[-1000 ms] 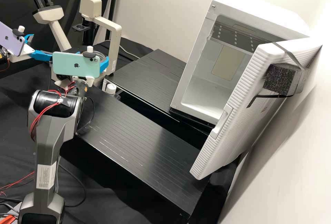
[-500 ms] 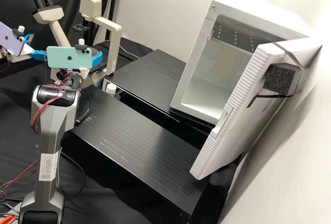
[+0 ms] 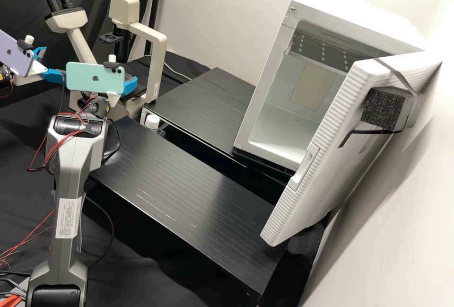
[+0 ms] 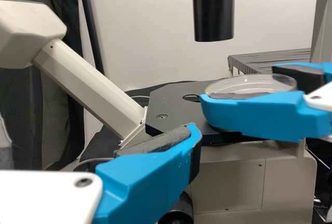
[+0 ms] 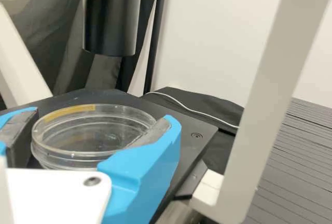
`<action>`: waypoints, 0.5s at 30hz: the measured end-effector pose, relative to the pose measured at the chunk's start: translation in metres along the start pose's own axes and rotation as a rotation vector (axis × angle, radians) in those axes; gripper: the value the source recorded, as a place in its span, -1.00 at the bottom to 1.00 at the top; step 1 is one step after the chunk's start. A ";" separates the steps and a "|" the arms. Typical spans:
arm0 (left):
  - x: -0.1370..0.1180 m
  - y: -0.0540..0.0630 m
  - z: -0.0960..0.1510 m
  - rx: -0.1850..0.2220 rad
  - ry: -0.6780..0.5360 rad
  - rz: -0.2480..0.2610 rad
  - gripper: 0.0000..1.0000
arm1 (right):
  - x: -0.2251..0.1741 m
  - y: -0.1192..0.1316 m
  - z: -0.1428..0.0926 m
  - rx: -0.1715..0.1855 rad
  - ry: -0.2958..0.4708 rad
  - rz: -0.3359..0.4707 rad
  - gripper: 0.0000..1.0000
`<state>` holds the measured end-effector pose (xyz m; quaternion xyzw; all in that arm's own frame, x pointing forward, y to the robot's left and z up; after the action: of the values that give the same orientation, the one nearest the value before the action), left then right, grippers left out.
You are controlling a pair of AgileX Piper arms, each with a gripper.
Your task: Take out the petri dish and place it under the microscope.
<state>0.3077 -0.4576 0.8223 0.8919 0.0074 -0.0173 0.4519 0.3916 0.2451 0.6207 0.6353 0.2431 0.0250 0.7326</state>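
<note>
In the high view, my right gripper (image 3: 130, 85) is at the microscope (image 3: 158, 61), partly behind its green phone. My right gripper (image 5: 104, 117) is shut on the clear round petri dish (image 5: 111, 136), which sits level between its pads in the right wrist view. The petri dish (image 4: 254, 85) is over the black stage (image 4: 174, 102), beneath the dark tube; whether it touches the stage I cannot tell. Left of the microscope's stage, my left gripper (image 3: 52, 63) is open and holds nothing. In the left wrist view, one finger of my left gripper (image 4: 150, 175) points toward the stage.
Close to the dish stands the microscope's pale upright (image 5: 264, 94), with the dark tube (image 5: 111, 14) above. The white cabinet (image 3: 265, 103) has its door (image 3: 331, 132) open at the right. A small white-capped bottle (image 3: 152, 121) stands beside the black platforms.
In the high view, my right gripper has moved left and slightly up, mostly during the first half second, and has shifted little since. The left arm looks unmoved.
</note>
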 end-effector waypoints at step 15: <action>0.000 0.000 0.000 0.000 0.000 0.000 1.00 | 0.046 -0.012 0.002 0.025 -0.027 0.029 -1.00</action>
<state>0.3077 -0.4576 0.8223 0.8919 0.0074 -0.0173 0.4519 0.4294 0.2567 0.5952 0.6481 0.2243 0.0242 0.7274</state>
